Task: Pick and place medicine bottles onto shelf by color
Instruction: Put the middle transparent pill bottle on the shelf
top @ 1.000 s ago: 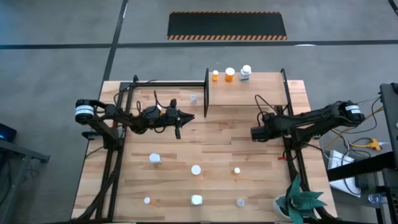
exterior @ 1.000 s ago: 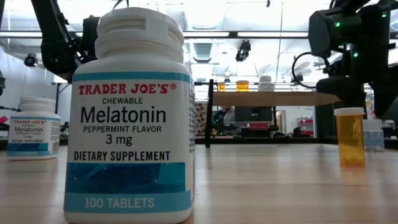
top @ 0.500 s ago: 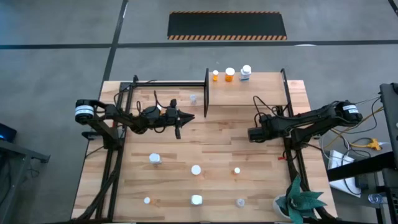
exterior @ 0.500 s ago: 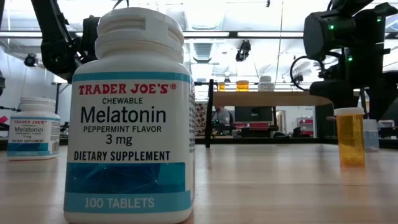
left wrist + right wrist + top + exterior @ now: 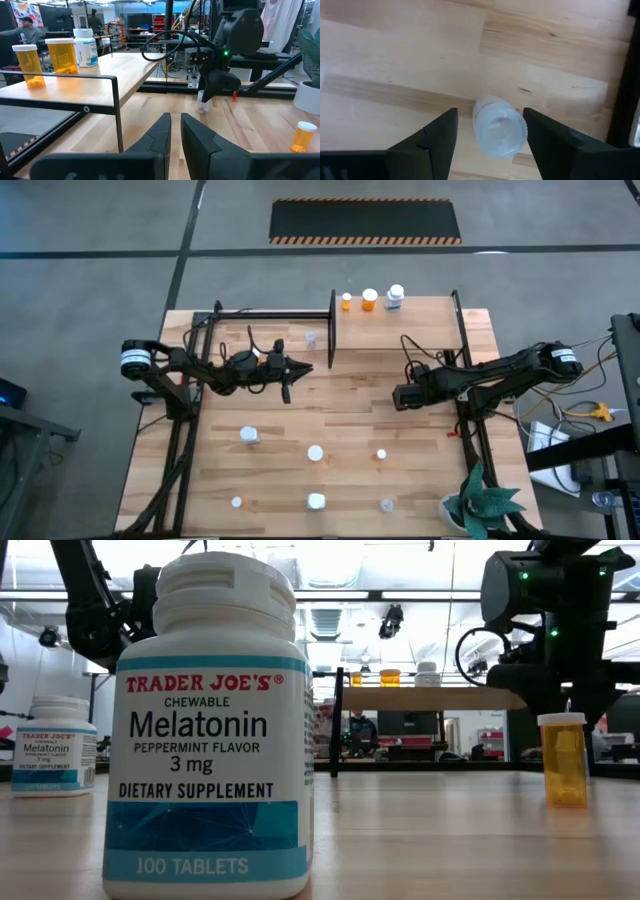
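From above, three medicine bottles stand on the shelf [image 5: 420, 325] at its far edge: two orange [image 5: 369, 300] and one white [image 5: 396, 296]; six more caps dot the near half of the worktop [image 5: 350, 430], with one clear bottle [image 5: 311, 338] beside the shelf's post. The left hand [image 5: 298, 370] waits mid-worktop. At table height, two white melatonin bottles [image 5: 207, 730] and one orange vial [image 5: 563, 760] stand in front. The left wrist view shows that hand's fingers [image 5: 160, 135] nearly together, empty. The right wrist view shows the right hand [image 5: 490, 135] spread around a clear bottle [image 5: 499, 126], not touching it
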Controlling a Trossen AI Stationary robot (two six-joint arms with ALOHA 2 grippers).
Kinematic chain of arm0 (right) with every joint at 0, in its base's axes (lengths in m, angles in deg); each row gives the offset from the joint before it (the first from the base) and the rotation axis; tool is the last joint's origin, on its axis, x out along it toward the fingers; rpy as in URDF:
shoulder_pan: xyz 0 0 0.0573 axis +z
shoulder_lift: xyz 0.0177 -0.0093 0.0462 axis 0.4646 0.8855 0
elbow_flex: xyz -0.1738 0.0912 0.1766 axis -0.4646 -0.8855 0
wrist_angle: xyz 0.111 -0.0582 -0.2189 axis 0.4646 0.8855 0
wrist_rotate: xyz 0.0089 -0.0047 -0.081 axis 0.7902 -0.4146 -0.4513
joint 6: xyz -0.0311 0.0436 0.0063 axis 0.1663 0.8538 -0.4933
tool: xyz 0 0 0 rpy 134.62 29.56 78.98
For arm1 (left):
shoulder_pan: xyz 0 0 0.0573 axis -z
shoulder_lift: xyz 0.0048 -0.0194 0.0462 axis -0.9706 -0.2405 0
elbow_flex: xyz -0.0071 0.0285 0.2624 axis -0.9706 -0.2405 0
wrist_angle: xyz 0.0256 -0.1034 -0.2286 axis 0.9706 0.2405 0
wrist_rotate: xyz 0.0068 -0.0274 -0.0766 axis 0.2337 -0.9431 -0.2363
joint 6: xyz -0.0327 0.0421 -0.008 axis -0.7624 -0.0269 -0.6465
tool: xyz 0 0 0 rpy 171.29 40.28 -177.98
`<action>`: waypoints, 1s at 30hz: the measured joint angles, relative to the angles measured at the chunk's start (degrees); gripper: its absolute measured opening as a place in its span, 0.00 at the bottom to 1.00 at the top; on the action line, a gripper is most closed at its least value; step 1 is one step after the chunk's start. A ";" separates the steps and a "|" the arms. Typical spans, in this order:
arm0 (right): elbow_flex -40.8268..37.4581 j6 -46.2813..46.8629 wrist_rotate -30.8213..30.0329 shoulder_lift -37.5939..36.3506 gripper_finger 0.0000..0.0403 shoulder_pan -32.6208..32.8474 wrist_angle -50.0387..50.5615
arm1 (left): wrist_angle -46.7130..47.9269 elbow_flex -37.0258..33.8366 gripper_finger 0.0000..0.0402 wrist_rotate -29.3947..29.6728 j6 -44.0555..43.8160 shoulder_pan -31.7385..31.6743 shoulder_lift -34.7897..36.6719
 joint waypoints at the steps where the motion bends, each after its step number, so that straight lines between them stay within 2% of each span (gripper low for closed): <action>1: 0.00 -0.22 0.30 0.01 0.50 0.02 0.07 | 0.00 0.00 0.06 0.00 0.00 0.00 0.00; 12: 0.54 -7.08 1.41 1.08 0.33 0.01 -2.49 | 0.02 0.00 0.06 0.01 0.00 0.00 0.00; 18: 3.84 -12.25 1.56 0.51 0.34 -0.35 -2.52 | 0.07 0.00 0.06 0.02 0.34 0.00 0.00; 23: 10.50 -20.41 3.56 0.42 0.34 -2.50 -2.06 | -0.01 0.00 0.06 0.02 0.32 0.00 0.00; 30: 25.87 -32.98 4.12 0.42 0.34 -8.60 3.20 | -0.02 0.00 0.06 0.02 0.31 0.00 0.00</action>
